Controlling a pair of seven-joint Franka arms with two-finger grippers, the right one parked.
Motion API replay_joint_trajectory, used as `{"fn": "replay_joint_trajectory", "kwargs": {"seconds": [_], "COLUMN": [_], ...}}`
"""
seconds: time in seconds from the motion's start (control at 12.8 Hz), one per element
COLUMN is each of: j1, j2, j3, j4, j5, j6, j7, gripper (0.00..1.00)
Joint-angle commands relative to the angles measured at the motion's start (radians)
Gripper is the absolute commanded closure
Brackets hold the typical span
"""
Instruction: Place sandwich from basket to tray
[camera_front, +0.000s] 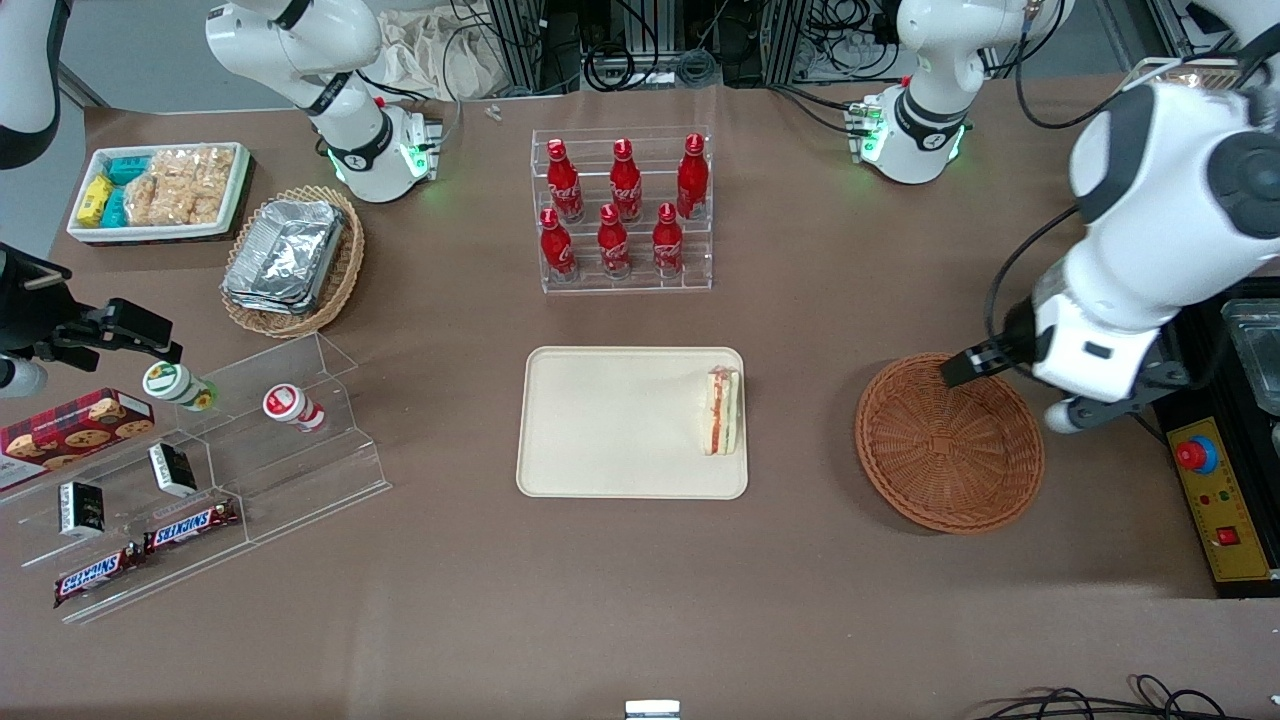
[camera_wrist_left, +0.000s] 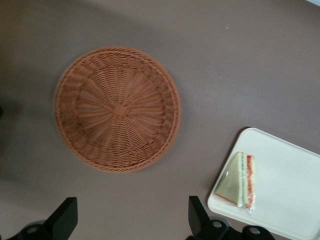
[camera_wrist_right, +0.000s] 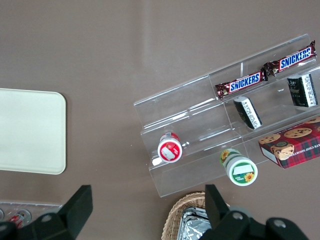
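White arm, black-fingered gripper (camera_wrist_left: 132, 220)

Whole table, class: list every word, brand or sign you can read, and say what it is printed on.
"SNICKERS": on each of the two chocolate bars on the clear stand.
Red bottles: white script, too small to read.
Cookie box: print blurred.
Small round tubs: labels unreadable.
Sandwich, tray, basket: no text.
The pincer hangs open above the table beside the basket.

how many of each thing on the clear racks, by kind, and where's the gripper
red bottles: 6
Snickers bars: 2
round tubs: 2
small dark packets: 2
Total: 12
The gripper, open, hovers above the basket; the sandwich lies on the tray.
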Motion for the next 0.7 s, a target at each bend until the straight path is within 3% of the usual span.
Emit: {"fn": "replay_joint_trajectory", "kwargs": {"seconds": [0.0, 0.63], "j1": [0.045, 0.119], "j2": [-0.053, -0.053], "j3": [-0.004, -0.004], "j4": [-0.034, -0.034], "j5": [-0.023, -0.051], "j6": [-0.025, -0.025], "j7": [0.051, 0.099], "gripper": [0.01, 0.01]}}
